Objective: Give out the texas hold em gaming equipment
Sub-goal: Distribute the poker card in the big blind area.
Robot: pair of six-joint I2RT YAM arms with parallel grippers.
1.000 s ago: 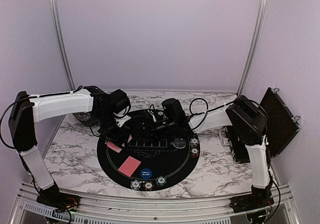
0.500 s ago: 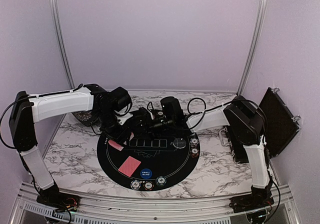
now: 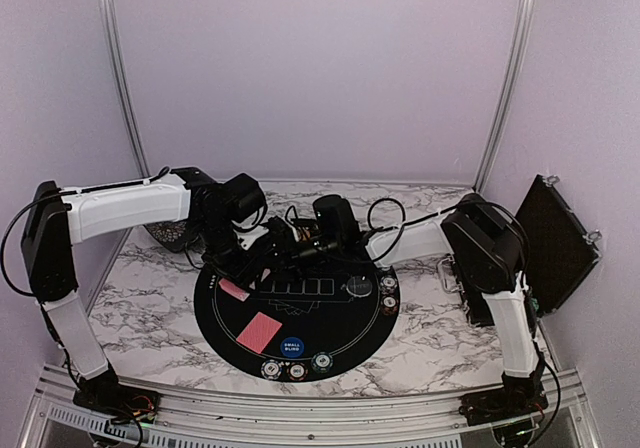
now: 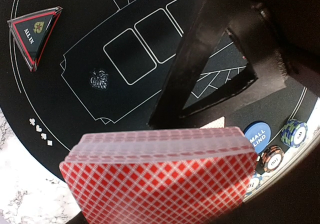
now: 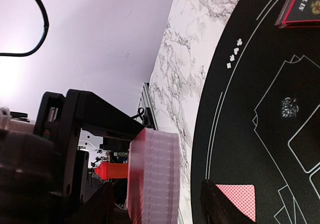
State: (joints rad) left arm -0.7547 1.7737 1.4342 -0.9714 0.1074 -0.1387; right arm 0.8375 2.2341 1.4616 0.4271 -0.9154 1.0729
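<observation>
While the left gripper (image 3: pixel 240 271) was closed firmly on a deck of red-backed playing cards (image 4: pixel 160 184), we saw that the deck was held over the left part of the round black mat (image 3: pixel 340 340), clear of its surface. The right gripper (image 5: pixel 159 211) reached in from the other side with its jaws apart, one finger on each side of the same deck. We could not tell if those fingers touched the cards.

Under the two grippers, the ALL IN triangular marker (image 4: pixel 34 34) lay flat on the mat, close to its rim. A single red-backed card (image 3: pixel 260 331) lay face down on the near-left part of the mat. Just beside it, toward the near edge, was the blue SMALL BLIND button (image 3: pixel 291 346). Three striped-edge poker chips (image 3: pixel 297 371) lay in a row along the near rim of the mat. Two further chips (image 3: pixel 388 294) lay one behind the other at the right rim, with a dark-grey button (image 3: pixel 358 286) just to their left.

The mat rested on a marble table (image 3: pixel 150 308). A black chip case (image 3: pixel 560 243) stood open at the right side of the table, well apart from the mat.
</observation>
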